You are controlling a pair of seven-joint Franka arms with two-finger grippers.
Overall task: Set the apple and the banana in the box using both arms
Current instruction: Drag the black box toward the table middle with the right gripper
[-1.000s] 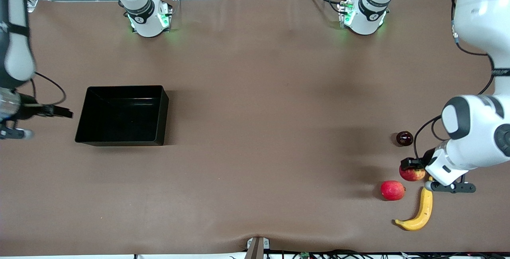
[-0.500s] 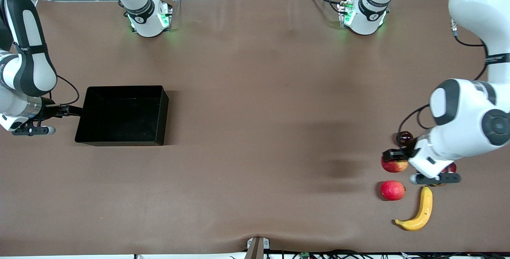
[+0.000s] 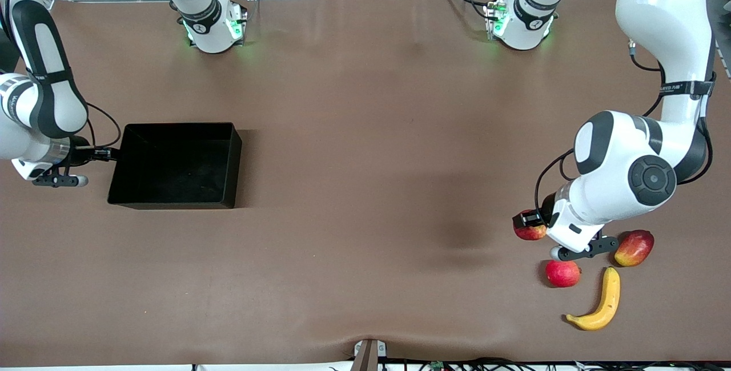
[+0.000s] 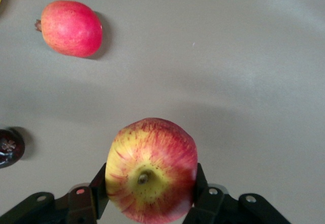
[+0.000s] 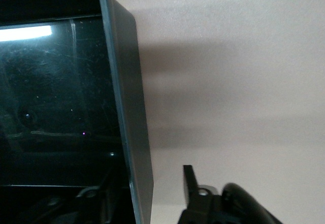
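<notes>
My left gripper (image 3: 527,224) is shut on the apple (image 3: 531,233), red with yellow streaks, and holds it above the table near the left arm's end. In the left wrist view the apple (image 4: 151,168) sits between both fingers (image 4: 199,183). The banana (image 3: 605,301) lies on the table nearer to the front camera. The black box (image 3: 177,126) stands toward the right arm's end. My right gripper (image 3: 105,154) is open at the box's end wall. In the right wrist view that wall (image 5: 127,107) stands between the two fingers, one inside and one (image 5: 190,181) outside.
A pinkish-red round fruit (image 3: 562,273) lies beside the banana and shows in the left wrist view (image 4: 71,28). A red-yellow mango-like fruit (image 3: 634,247) lies by the left arm's wrist. A small dark fruit (image 4: 9,147) shows only in the left wrist view.
My left gripper has lifted the apple and carried it toward the right arm's end, uncovering the mango-like fruit. My right gripper has moved up to the box's end wall.
</notes>
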